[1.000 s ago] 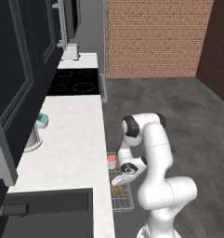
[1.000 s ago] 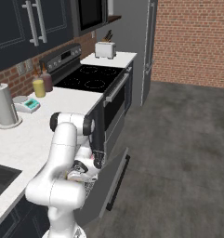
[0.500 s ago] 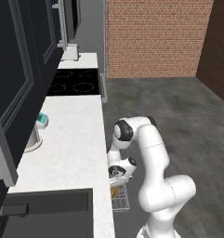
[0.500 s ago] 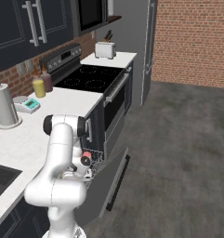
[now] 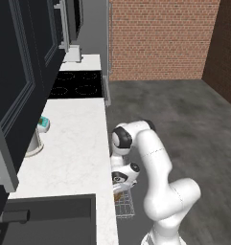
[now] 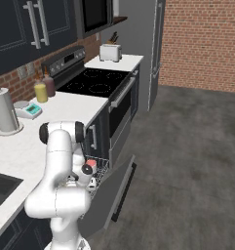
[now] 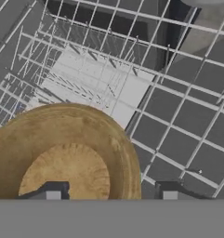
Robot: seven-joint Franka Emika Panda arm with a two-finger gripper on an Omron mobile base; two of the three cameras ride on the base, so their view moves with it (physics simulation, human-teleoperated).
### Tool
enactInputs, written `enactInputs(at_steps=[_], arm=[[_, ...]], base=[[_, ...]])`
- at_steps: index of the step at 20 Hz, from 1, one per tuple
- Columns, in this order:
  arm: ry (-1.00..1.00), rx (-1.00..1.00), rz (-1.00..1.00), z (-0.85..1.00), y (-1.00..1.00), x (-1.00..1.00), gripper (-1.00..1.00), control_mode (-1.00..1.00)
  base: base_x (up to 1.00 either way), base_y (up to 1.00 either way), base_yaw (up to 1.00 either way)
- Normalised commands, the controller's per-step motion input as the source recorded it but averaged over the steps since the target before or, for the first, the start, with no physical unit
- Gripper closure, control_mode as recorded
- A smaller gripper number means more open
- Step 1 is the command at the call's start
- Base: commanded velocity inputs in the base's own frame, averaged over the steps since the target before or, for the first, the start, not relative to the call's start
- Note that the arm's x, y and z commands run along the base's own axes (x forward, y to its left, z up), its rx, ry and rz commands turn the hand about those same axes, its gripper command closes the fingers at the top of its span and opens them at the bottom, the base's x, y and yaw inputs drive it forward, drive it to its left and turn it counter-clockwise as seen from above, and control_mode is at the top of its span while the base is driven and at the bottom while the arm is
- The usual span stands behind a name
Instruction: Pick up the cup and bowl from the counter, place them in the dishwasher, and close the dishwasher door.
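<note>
The golden-brown bowl [image 7: 69, 160] rests on the grey wire rack [image 7: 178, 139] of the dishwasher. My gripper [image 7: 111, 194] hangs just above it, open. One fingertip [image 7: 53, 193] is over the bowl's inside and the other stands outside its rim, neither touching it. In the left base view a sliver of the bowl [image 5: 118, 196] shows under the gripper [image 5: 120, 185], above the rack [image 5: 125, 206]. The pinkish cup [image 6: 91, 163] stands in the rack [image 6: 102, 168] beside the gripper [image 6: 91, 184]. The dishwasher door [image 6: 111, 195] hangs half lowered.
On the white counter [image 5: 74, 153] stand a paper towel roll [image 6: 4, 114], a teal-and-white object [image 6: 31, 110] and two bottles [image 6: 41, 91]. The black sink [image 5: 50, 220] lies near me. The stovetop [image 6: 92, 80] and a toaster [image 6: 109, 51] are further along.
The hand has sunk lower over the rack with the bowl. The jaws have spread apart and let go of the bowl's rim, leaving it on the rack.
</note>
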Motion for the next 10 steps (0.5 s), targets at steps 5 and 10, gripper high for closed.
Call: enactInputs(at_steps=[5, 10], arm=[[-0.04, 0.0, 0.0, 0.42, -0.08, -0.11, -1.0, -1.0], [-0.07, 0.0, -0.06, 0.89, -0.32, -0.42, -1.0, -1.0]], base=[[0.0, 0.0, 0.0], [0.0, 0.0, 0.0]])
